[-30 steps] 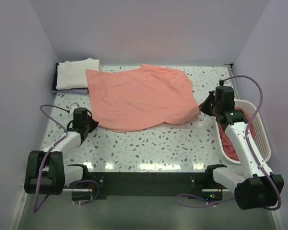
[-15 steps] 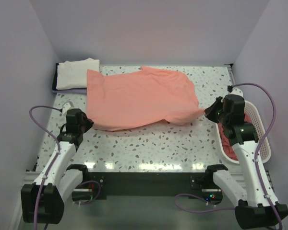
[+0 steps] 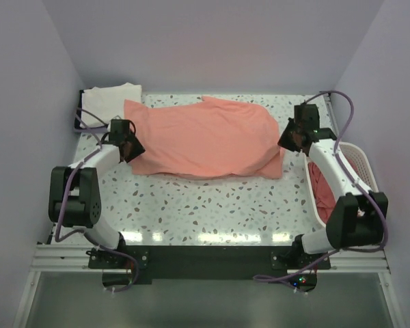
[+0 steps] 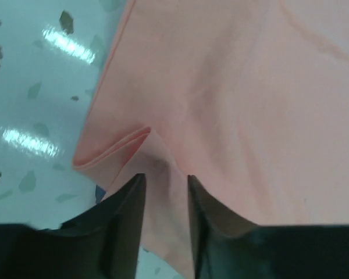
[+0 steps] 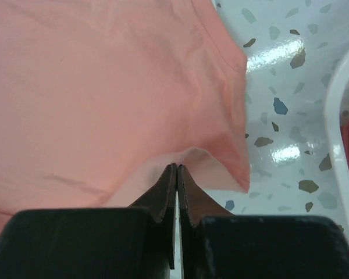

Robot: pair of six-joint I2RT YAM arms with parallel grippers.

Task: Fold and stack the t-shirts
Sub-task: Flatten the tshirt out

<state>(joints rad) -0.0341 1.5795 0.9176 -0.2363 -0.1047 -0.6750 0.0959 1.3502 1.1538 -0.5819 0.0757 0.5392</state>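
Logging the station item by item, as I saw it from my console.

1. Salmon-pink t-shirt (image 3: 205,137): lay across the far half of the tabletop (image 3: 212,205). It appeared doubled over into a band running left to right.
2. Left end effector (image 4: 166,180): sat at the shirt's left end. Its jaws stood apart with a ridge of cloth slack between them, and I judged that to be no real hold.
3. Right end effector (image 5: 175,168): sat at the shirt's right end. Its jaws were closed together, with a lip of salmon cloth pinched at their tips.
4. Cream-white t-shirt (image 3: 109,101): lay folded in the far-left corner, just beside the salmon one.
5. Basket (image 3: 366,171): stood at the right edge, holding the darker pink-red t-shirts (image 3: 320,198), not yet folded.

Step in hand, by my reading: the laying-down end of the lengthwise fold on the salmon shirt.

Next move, as I judged it:
- The right side had to keep its hold, while the left had to go to the shirt's near-left edge and grip again.
- After that, a fresh hold on one end had to catch both layers, or the band would fall open.
- That end would then be carried across for the crosswise fold, before the shirt joined the cream one.
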